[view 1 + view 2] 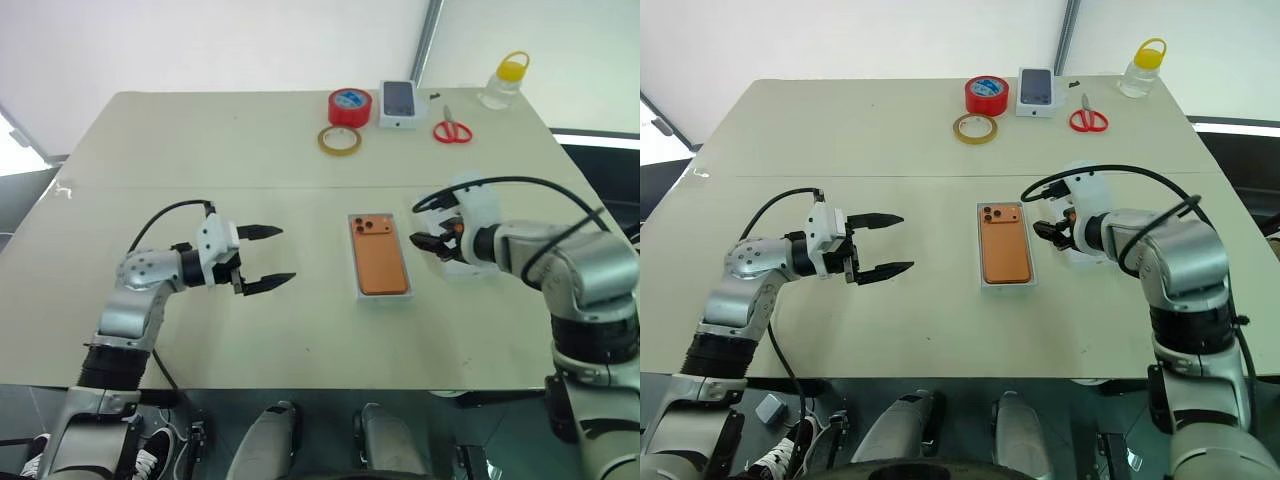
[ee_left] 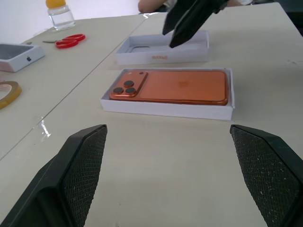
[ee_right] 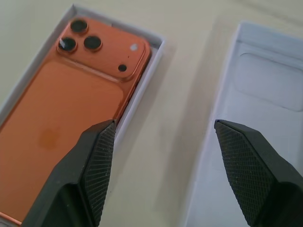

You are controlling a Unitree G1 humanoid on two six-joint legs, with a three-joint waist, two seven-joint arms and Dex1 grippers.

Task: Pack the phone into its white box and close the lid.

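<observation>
Orange phone (image 1: 380,255) lies camera-side up in the white box (image 1: 381,296), centre of frame.
Right gripper (image 3: 163,175) hangs released, fingers spread over the gap between box and lid (image 3: 258,118), touching neither; left gripper (image 1: 266,257) gapes wide, empty, centre-left.

The beige bench (image 1: 250,340) carries a loose group of odds and ends along its far edge. A roll of red tape (image 1: 350,106) stands there, and a thinner ring of yellowish tape (image 1: 340,140) lies flat just in front of it. Just beside the red roll sits a small white box picturing a dark phone screen (image 1: 398,104). Near that box lie scissors with red handles (image 1: 452,130), blades pointing toward the far edge. At the far right corner stands a clear plastic bottle with a yellow looped cap (image 1: 504,82), apart from the scissors.
</observation>
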